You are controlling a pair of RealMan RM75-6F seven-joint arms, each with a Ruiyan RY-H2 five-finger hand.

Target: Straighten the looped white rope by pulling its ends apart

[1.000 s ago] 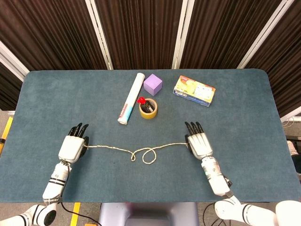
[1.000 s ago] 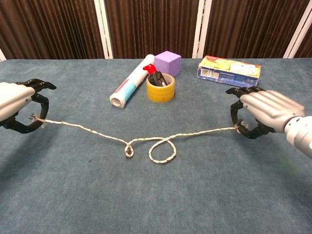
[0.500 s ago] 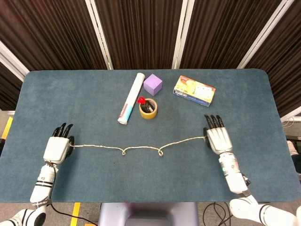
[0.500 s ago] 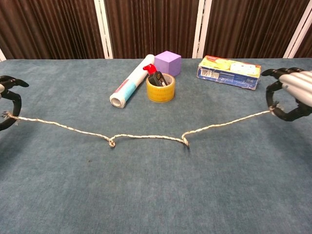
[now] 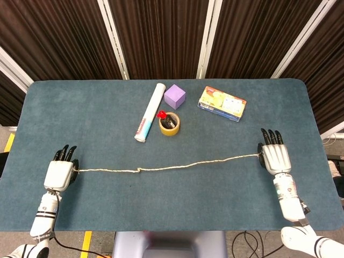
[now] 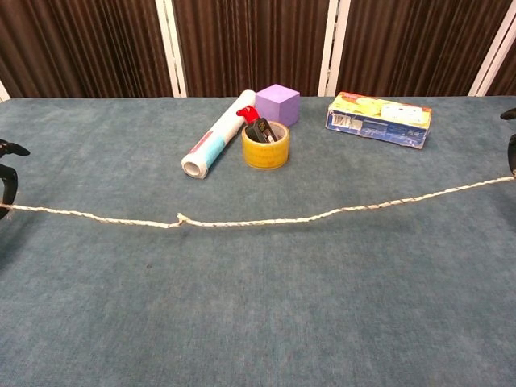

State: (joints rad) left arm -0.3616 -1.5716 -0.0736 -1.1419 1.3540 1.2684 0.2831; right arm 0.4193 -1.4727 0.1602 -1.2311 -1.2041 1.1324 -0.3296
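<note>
A: Rope, white, one item. Lies nearly straight across the near half of the table, one small kink left of centre.

B: Held how?

A: Left hand pinches one end, right hand the other; fingers curl onto the rope, hands well apart so the line draws taut.

B: Kink?

A: Probably the last of a loop; more outward pull should flatten it.

B: Other stock?

A: Behind the rope, apart: white tube, tape roll, purple cube, printed box.
</note>
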